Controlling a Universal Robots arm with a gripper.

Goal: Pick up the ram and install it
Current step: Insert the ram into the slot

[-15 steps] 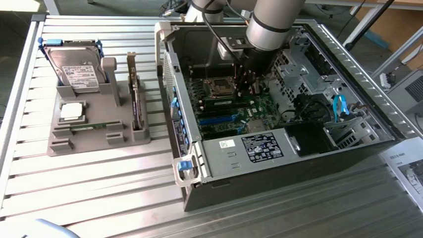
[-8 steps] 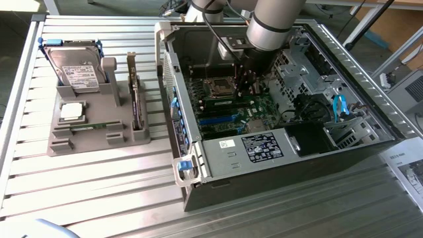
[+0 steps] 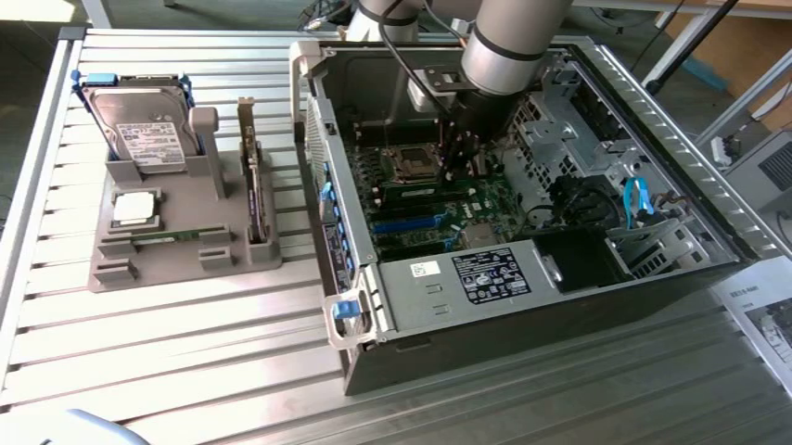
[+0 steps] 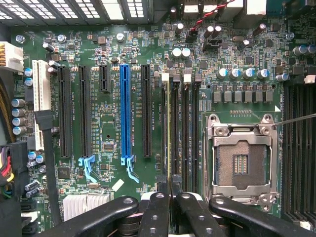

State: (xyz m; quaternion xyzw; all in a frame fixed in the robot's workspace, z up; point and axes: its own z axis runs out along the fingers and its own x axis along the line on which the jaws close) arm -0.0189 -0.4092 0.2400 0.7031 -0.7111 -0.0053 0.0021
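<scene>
Item: ram (image 4: 168, 128), seen edge-on in the wrist view as a thin green-gold strip running lengthwise along the bank of memory slots (image 4: 183, 128), in line with the outermost one. Whether it is seated or just above the slot cannot be told. Held by: claw (image 4: 168, 185), fingers drawn together on the stick's near end, gripping it. The edge-on hold reads as chosen so the contact edge faces straight down into the slot. Carrier: arm (image 3: 507, 46), reaching down through the open side of the case (image 3: 669, 269), which lies flat on the tabletop (image 3: 185, 352). Neighbours of the stick: CPU socket (image 4: 242, 158), beyond the other three slots, bare and lidless; long black slot (image 4: 146, 111) close on the opposite flank, then the blue slot (image 4: 126, 113). White latches (image 4: 187, 76) mark the slots' far ends, with capacitors (image 4: 181, 52) near beyond. Room: tight to either side, so travel looks limited to straight up and down; the case walls ring the arm, and only the open face gives clearance. Off-site stock: grey holder (image 3: 161, 250) at the exterior view's left, well apart from the case, carrying the hard drive (image 3: 143, 130) and an upright card (image 3: 256, 176), each stood in its own cradle for a clean grasp from above.
</scene>
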